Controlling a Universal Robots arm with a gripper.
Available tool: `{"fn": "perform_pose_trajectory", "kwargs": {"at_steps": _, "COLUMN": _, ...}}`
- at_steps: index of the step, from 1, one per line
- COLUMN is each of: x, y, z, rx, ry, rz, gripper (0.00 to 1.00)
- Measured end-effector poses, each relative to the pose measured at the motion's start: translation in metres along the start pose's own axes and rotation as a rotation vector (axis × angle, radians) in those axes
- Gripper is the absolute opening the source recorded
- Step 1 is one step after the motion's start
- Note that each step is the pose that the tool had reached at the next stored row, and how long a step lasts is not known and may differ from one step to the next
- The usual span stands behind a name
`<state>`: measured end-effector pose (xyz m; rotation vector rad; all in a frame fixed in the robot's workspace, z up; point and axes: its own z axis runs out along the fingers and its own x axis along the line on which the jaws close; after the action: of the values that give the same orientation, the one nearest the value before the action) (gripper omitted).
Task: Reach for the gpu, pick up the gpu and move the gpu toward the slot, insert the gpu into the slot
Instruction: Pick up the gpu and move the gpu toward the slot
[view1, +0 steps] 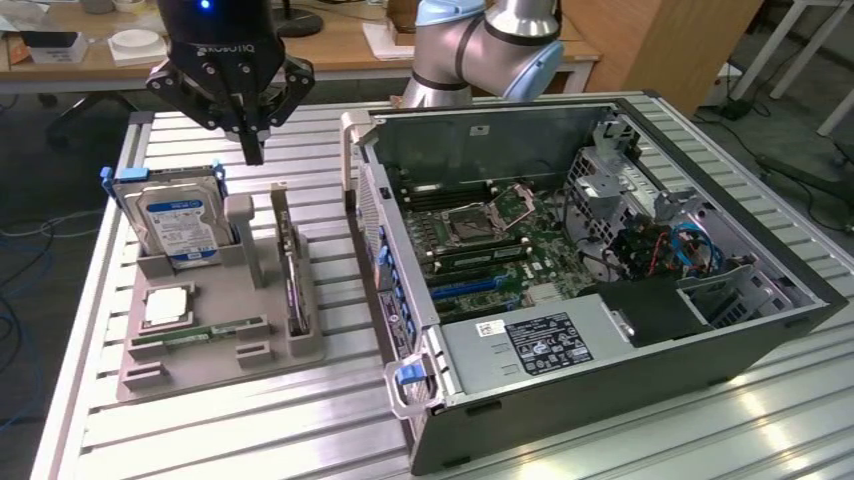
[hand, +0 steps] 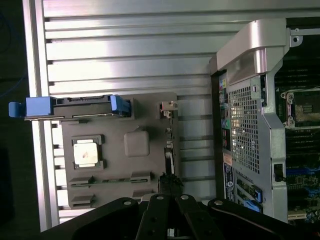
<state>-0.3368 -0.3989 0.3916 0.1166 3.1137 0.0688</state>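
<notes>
The gpu (view1: 288, 262) is a thin dark card standing on edge in a grey holder (view1: 220, 320), with its pale bracket at the far end. In the wrist view the gpu (hand: 170, 142) shows edge-on as a narrow strip. My gripper (view1: 251, 150) hangs above the holder, well above the gpu, apart from it. Its fingers are shut together with nothing between them, and their tips (hand: 169, 186) reach toward the card's near end in the wrist view. Long blue slots (view1: 465, 286) lie on the motherboard inside the open computer case (view1: 747, 330).
A blue-labelled hard drive (view1: 180, 225) stands upright in the holder beside the gpu. A square processor (view1: 167, 305) and a green memory stick (view1: 214, 330) lie in front of it. The case's tall side wall (view1: 367, 200) rises close on the exterior view's right of the holder.
</notes>
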Motion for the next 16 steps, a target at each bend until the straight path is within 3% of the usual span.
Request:
{"fn": "perform_pose_trajectory", "kwargs": {"at_steps": 9, "x": 0.0000, "y": 0.0000, "z": 0.0000, "rx": 0.0000, "ry": 0.0000, "rz": 0.000, "gripper": 0.11}}
{"fn": "perform_pose_trajectory", "kwargs": {"at_steps": 11, "x": 0.0000, "y": 0.0000, "z": 0.0000, "rx": -0.0001, "ry": 0.0000, "rz": 0.000, "gripper": 0.23}}
{"fn": "perform_pose_trajectory", "kwargs": {"at_steps": 13, "x": 0.0000, "y": 0.0000, "z": 0.0000, "rx": 0.0000, "ry": 0.0000, "rz": 0.000, "gripper": 0.23}}
{"fn": "perform_pose_trajectory", "kwargs": {"at_steps": 16, "x": 0.0000, "y": 0.0000, "z": 0.0000, "rx": 0.0000, "ry": 0.0000, "rz": 0.000, "gripper": 0.41}}
